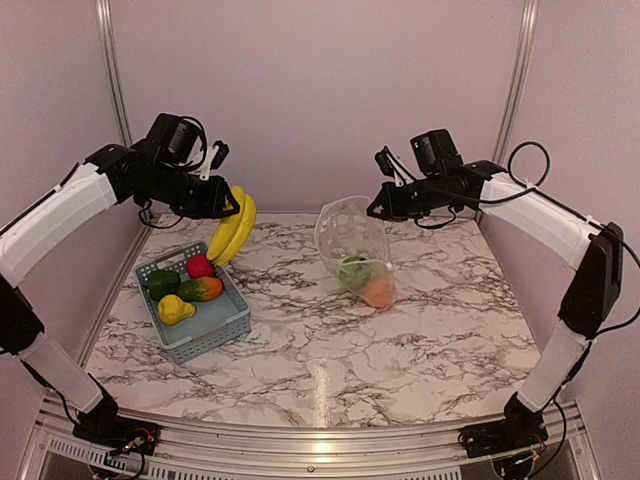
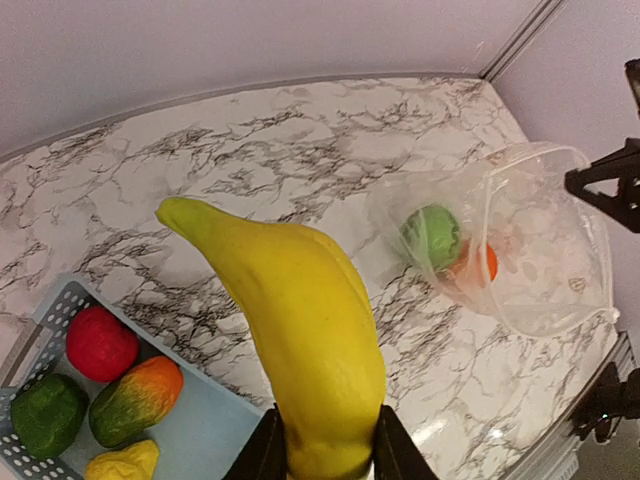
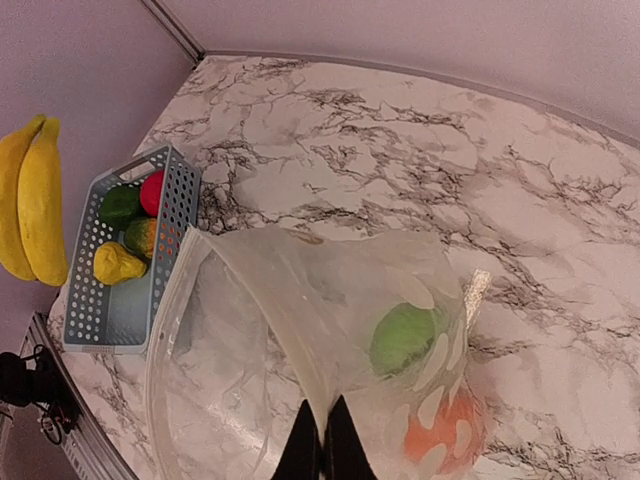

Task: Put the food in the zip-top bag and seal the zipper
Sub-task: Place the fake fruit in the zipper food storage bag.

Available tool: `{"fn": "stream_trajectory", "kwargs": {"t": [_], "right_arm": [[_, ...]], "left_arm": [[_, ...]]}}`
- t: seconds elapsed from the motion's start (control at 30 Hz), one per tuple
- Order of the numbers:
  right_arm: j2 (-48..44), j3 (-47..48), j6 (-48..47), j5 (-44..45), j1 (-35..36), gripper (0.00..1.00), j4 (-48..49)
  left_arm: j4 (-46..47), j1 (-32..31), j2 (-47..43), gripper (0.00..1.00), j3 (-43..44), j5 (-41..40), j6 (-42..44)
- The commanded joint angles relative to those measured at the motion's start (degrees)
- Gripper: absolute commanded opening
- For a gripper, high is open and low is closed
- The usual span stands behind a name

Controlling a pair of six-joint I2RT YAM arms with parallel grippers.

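Your left gripper (image 2: 325,455) is clamped on two joined bananas (image 2: 300,320), held in the air. Below its fingers, the basket (image 1: 215,320) holds four food pieces (image 1: 200,266). Your right gripper (image 3: 322,445) is closed, pinching the zip-top bag (image 3: 250,330) by its rim, the mouth gaping. Two more pieces lie inside. Both arms reach forward, raised.

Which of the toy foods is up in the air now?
The yellow bananas, clamped in the left gripper. All the other foods lie in the basket or inside the zip-top bag.

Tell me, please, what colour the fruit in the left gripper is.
Yellow: a banana bunch, clearest in the left wrist view.
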Motion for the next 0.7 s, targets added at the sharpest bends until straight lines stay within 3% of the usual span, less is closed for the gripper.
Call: {"fn": "stream_trajectory", "kwargs": {"t": [0.0, 0.13, 0.3, 0.43, 0.67], "right_arm": [[1.51, 3.79, 2.5, 1.38, -0.07, 0.0, -0.19], [1.78, 4.24, 3.25, 1.67, 0.5, 0.0, 0.29], [2.19, 4.89, 5.23, 2.49, 1.2, 0.0, 1.15], [2.8, 5.97, 6.36, 3.34, 1.9, 0.0, 1.34], [2.34, 8.02, 8.75, 5.15, 2.04, 0.0, 0.81]], "left_arm": [[24.51, -0.71, -3.58, 0.08, -3.15, 12.42, -16.44], [48.62, -2.02, -4.03, 0.03, -10.7, 13.4, -31.25], [62.45, -6.38, 1.07, 0.01, -12.1, 7.82, -40.05], [65.76, -9.63, 7.03, 0.03, -8.85, 5.52, -45.26], [61.22, -15.09, 9.74, 0.02, -8.52, -6.49, -45.25]]}}
